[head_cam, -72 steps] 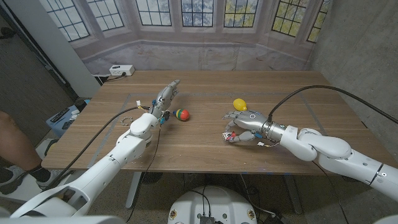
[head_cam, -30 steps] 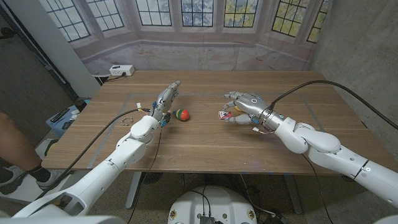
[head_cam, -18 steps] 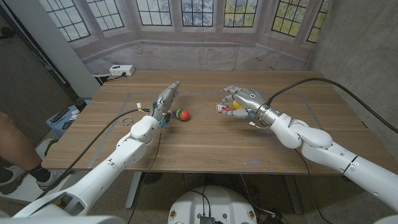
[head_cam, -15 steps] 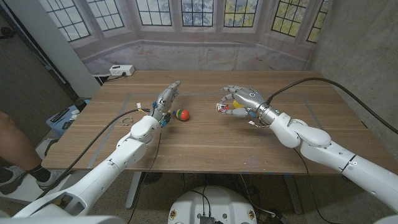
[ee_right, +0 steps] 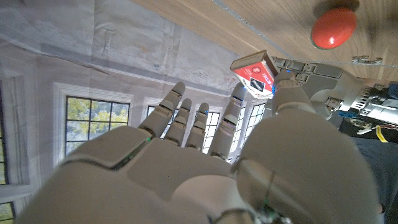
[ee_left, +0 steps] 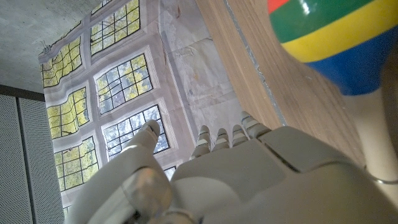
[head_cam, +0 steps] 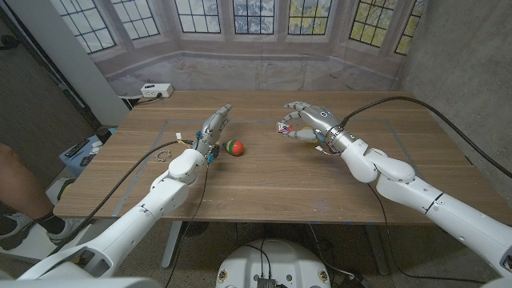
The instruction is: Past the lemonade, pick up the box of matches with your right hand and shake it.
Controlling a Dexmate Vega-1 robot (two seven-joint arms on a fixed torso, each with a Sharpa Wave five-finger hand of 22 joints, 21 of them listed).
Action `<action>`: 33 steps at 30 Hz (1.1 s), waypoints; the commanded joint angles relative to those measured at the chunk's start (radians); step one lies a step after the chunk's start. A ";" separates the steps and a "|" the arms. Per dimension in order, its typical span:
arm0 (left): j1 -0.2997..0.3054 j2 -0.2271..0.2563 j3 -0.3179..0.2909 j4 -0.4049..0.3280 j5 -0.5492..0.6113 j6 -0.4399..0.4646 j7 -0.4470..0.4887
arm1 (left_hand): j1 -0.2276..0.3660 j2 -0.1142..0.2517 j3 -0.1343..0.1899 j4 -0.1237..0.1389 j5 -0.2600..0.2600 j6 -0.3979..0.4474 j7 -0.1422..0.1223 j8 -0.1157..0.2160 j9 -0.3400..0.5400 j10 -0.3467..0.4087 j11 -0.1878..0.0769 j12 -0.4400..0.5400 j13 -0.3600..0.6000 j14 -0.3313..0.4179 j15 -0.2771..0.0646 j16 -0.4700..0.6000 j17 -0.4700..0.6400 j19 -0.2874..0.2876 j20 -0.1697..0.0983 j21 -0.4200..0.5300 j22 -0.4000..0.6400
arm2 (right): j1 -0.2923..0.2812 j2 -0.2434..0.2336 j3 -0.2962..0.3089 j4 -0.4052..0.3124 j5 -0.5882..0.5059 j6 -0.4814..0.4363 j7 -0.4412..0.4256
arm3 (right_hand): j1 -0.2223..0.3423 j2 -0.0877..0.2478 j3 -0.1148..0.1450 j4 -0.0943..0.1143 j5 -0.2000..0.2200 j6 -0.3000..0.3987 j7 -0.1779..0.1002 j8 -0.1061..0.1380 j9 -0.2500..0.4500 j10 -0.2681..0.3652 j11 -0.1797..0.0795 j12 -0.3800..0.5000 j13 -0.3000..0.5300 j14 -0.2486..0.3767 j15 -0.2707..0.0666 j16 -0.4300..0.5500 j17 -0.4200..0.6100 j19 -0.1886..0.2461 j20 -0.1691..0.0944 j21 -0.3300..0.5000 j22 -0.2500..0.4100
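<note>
My right hand [head_cam: 307, 120] hangs above the middle of the table, over the far half. It pinches a small red-and-white matchbox [head_cam: 285, 128] between thumb and a finger, the other fingers spread. The right wrist view shows the matchbox [ee_right: 255, 74] held at the fingertips. A yellow lemon-shaped thing [head_cam: 308, 136] peeks out beneath that hand, mostly hidden. My left hand [head_cam: 213, 126] stretches along the table with its fingers straight, holding nothing. A multicoloured maraca [head_cam: 234, 146] sits just right of it, large in the left wrist view [ee_left: 329, 37].
A white power strip [head_cam: 156, 90] lies at the table's far left corner. Cables trail along both arms. A person's leg [head_cam: 18, 184] shows at the left edge, beside the table [head_cam: 264, 192].
My right hand has lifted the matchbox off the table near the front and carried it up and farther away, over the yellow thing. The left arm and the maraca have stayed put.
</note>
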 commanded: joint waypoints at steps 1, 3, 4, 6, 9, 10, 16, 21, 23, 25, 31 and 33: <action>-0.011 -0.008 0.002 0.019 -0.004 -0.002 -0.005 | 0.012 -0.001 0.001 -0.008 0.005 0.007 0.005 -0.002 0.005 0.008 0.005 0.004 0.004 0.012 0.004 0.002 0.003 0.002 0.009 0.001 0.004 | 0.040 0.060 -0.022 0.064 0.080 -0.015 -0.039 | 0.001 0.012 0.000 0.000 -0.003 -0.003 0.000 -0.005 0.001 0.012 0.002 -0.003 0.002 0.002 -0.056 0.001 0.004 -0.004 0.003 -0.001 0.005; -0.014 -0.010 0.002 0.023 -0.005 -0.002 -0.007 | 0.012 -0.001 0.001 -0.008 0.005 0.008 0.005 -0.002 0.005 0.008 0.005 0.004 0.004 0.012 0.005 0.002 0.003 0.003 0.008 0.002 0.004 | 0.048 0.067 -0.029 0.076 0.082 -0.015 -0.045 | 0.001 0.012 0.000 0.000 -0.004 -0.003 0.002 -0.005 0.001 0.012 0.002 -0.003 0.002 0.001 -0.055 0.001 0.003 -0.004 0.003 -0.001 0.005; -0.015 -0.010 0.002 0.025 -0.005 -0.003 -0.008 | 0.012 -0.001 0.001 -0.008 0.005 0.008 0.005 -0.002 0.005 0.008 0.006 0.004 0.004 0.013 0.005 0.002 0.003 0.003 0.008 0.002 0.004 | 0.053 0.070 -0.032 0.081 0.084 -0.014 -0.045 | 0.001 0.012 -0.001 0.001 -0.004 -0.002 0.002 -0.005 0.001 0.012 0.002 -0.004 0.002 0.001 -0.055 0.001 0.003 -0.005 0.003 -0.002 0.005; -0.018 -0.012 0.003 0.031 -0.007 -0.003 -0.011 | 0.012 -0.001 0.001 -0.008 0.005 0.007 0.005 -0.002 0.005 0.008 0.006 0.004 0.004 0.013 0.005 0.002 0.003 0.005 0.007 0.002 0.004 | 0.060 0.077 -0.037 0.093 0.092 -0.011 -0.052 | 0.001 0.012 -0.001 0.001 -0.004 -0.002 0.002 -0.005 0.001 0.012 0.003 -0.004 0.002 0.001 -0.055 0.001 0.003 -0.005 0.004 -0.002 0.005; -0.024 -0.016 0.004 0.039 -0.009 -0.005 -0.014 | 0.012 -0.001 0.001 -0.008 0.005 0.008 0.005 -0.002 0.005 0.009 0.007 0.004 0.004 0.013 0.005 0.002 0.003 0.005 0.007 0.002 0.004 | 0.073 0.087 -0.044 0.111 0.101 -0.011 -0.057 | 0.000 0.012 -0.001 0.001 -0.005 -0.002 0.002 -0.005 0.001 0.012 0.002 -0.004 0.002 0.002 -0.055 0.000 0.003 -0.005 0.004 -0.002 0.005; -0.026 -0.017 0.004 0.042 -0.010 -0.005 -0.016 | 0.012 -0.001 0.001 -0.008 0.005 0.009 0.005 -0.002 0.005 0.008 0.006 0.004 0.004 0.013 0.006 0.002 0.003 0.006 0.007 0.002 0.005 | 0.075 0.092 -0.046 0.113 0.102 -0.018 -0.059 | 0.000 0.012 -0.002 0.001 -0.005 -0.002 0.002 -0.005 0.001 0.011 0.002 -0.005 0.002 0.001 -0.055 0.000 0.003 -0.006 0.004 -0.002 0.005; -0.038 -0.025 0.004 0.063 -0.018 -0.011 -0.026 | 0.013 -0.001 0.001 -0.009 0.005 0.009 0.005 -0.002 0.005 0.010 0.006 0.004 0.004 0.013 0.005 0.001 0.003 0.006 0.007 0.002 0.005 | 0.087 0.109 -0.057 0.133 0.118 -0.030 -0.071 | -0.001 0.014 -0.002 0.002 -0.006 -0.001 0.003 -0.006 0.001 0.012 0.003 -0.005 0.002 0.002 -0.054 0.000 0.003 -0.007 0.004 -0.002 0.005; -0.048 -0.039 0.003 0.090 -0.013 -0.044 -0.028 | 0.014 0.001 0.002 -0.009 0.006 0.015 0.007 0.000 0.006 0.017 0.008 0.007 0.004 0.020 0.002 0.004 0.003 0.010 0.008 0.004 0.005 | 0.098 0.125 -0.068 0.157 0.133 -0.035 -0.081 | -0.002 0.015 -0.003 0.002 -0.007 0.000 0.003 -0.007 0.001 0.012 0.004 -0.006 0.003 0.002 -0.053 0.000 0.003 -0.008 0.004 -0.002 0.005; -0.052 -0.041 0.002 0.097 -0.010 -0.053 -0.028 | 0.015 0.001 0.003 -0.010 0.006 0.021 0.007 0.002 0.006 0.025 0.005 0.009 0.004 0.025 0.002 0.005 0.003 0.017 0.008 0.006 0.005 | 0.102 0.131 -0.072 0.166 0.142 -0.036 -0.084 | -0.002 0.015 -0.004 0.002 -0.007 -0.001 0.005 -0.007 0.001 0.011 0.005 -0.006 0.003 0.001 -0.053 0.000 0.003 -0.007 0.004 -0.002 0.005; -0.057 -0.042 0.002 0.103 -0.009 -0.057 -0.032 | 0.016 0.001 0.003 -0.011 0.007 0.024 0.006 0.003 0.006 0.029 0.006 0.011 0.004 0.028 0.002 0.005 0.003 0.021 0.007 0.007 0.005 | 0.107 0.137 -0.076 0.178 0.149 -0.035 -0.088 | -0.002 0.015 -0.004 0.002 -0.007 -0.001 0.005 -0.007 0.001 0.012 0.004 -0.006 0.003 0.001 -0.053 0.000 0.003 -0.008 0.004 -0.002 0.005; -0.067 -0.060 0.001 0.135 0.003 -0.099 -0.026 | 0.020 0.002 0.007 -0.013 0.008 0.035 0.005 0.005 0.006 0.044 0.000 0.015 0.004 0.043 0.002 0.008 0.003 0.033 0.009 0.010 0.005 | 0.124 0.153 -0.090 0.207 0.175 -0.034 -0.084 | -0.003 0.017 -0.004 0.003 -0.008 0.001 0.008 -0.008 0.001 0.012 0.004 -0.007 0.003 0.001 -0.052 -0.001 0.003 -0.009 0.004 -0.003 0.005; -0.074 -0.068 0.002 0.150 0.004 -0.111 -0.027 | 0.022 0.003 0.009 -0.015 0.009 0.044 0.005 0.007 0.006 0.050 0.001 0.017 0.004 0.047 0.002 0.008 0.003 0.036 0.008 0.011 0.005 | 0.135 0.161 -0.095 0.219 0.184 -0.042 -0.073 | -0.003 0.018 -0.004 0.003 -0.009 -0.001 0.008 -0.009 0.001 0.012 0.005 -0.007 0.003 0.001 -0.050 -0.001 0.003 -0.010 0.004 -0.003 0.005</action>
